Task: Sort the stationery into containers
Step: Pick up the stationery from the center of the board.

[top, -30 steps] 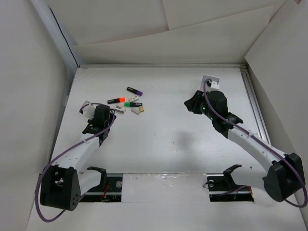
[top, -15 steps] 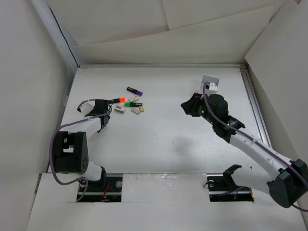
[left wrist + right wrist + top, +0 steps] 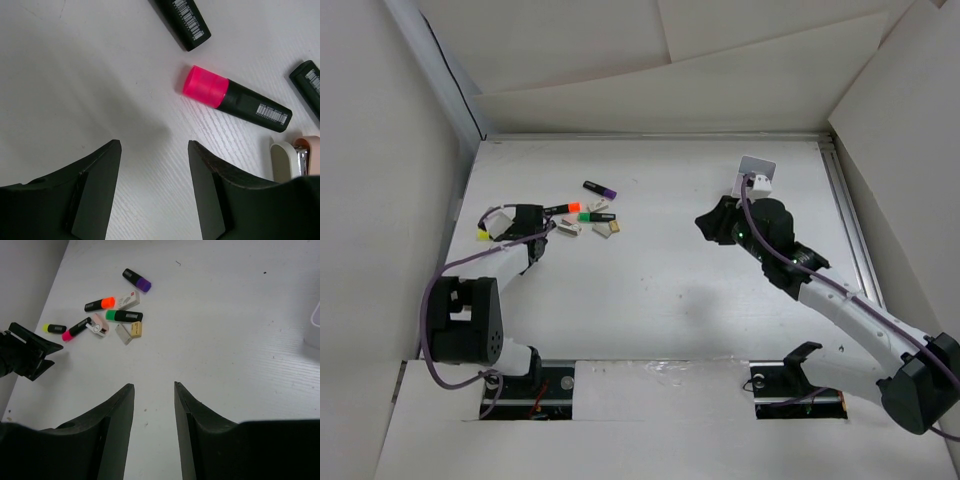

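The stationery lies in a loose cluster at the far left: a purple-ended marker [image 3: 600, 188], an orange-ended one [image 3: 563, 208], a green-ended one [image 3: 595, 216] and small tan and white pieces [image 3: 610, 229]. My left gripper [image 3: 542, 226] is open and empty, low over the table at the cluster's left edge. In the left wrist view [image 3: 155, 145] a pink-capped marker [image 3: 232, 97] lies just ahead of the fingertips. A yellow-ended marker [image 3: 52, 328] lies to the left. The white container [image 3: 757, 175] stands at the far right, partly behind my right wrist. My right gripper [image 3: 704, 221] [image 3: 154, 386] is open, empty and raised.
White cardboard walls close in the table at the left, back and right. A metal rail [image 3: 850, 220] runs along the right edge. In the right wrist view the container's rim [image 3: 316, 320] shows at the right border.
My left arm has swung its gripper toward the far left, up to the cluster's edge; the yellow-ended marker now shows beside it. My right gripper has shifted slightly left and nearer.
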Tool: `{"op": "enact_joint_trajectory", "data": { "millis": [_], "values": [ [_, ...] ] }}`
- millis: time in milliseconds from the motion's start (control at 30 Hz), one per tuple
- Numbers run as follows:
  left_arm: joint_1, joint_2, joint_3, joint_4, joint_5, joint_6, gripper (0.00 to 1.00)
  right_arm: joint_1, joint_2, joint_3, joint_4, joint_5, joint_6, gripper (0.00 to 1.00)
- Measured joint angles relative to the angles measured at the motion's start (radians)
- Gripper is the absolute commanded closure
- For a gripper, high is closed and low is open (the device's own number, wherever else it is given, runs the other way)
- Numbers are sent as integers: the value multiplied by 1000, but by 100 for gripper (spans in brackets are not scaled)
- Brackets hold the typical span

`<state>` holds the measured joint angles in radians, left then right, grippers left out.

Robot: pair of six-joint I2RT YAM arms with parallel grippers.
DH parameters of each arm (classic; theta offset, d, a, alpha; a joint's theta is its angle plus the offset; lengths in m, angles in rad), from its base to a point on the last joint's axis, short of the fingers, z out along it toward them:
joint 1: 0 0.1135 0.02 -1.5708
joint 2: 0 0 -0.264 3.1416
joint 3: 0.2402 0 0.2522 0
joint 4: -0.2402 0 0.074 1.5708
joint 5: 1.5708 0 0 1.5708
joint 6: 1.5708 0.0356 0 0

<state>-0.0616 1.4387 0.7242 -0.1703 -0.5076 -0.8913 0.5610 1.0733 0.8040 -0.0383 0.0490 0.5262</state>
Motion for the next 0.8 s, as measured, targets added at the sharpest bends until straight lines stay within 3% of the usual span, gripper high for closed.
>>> {"op": "enact_joint_trajectory", "data": {
  "millis": [333,433,700,800],
  "values": [
    [0,50,193,-33,-8,-1,46,10,0,0,0,6,-8,56],
    [8,51,191,-37,-14,-23,46,10,0,0,0,7,-10,56],
    [199,49,138,-28,82,-102,46,10,0,0,0,7,-11,56],
    [220,52,135,-21,94,-124,45,10,0,0,0,7,-11,56]
  ]
}}
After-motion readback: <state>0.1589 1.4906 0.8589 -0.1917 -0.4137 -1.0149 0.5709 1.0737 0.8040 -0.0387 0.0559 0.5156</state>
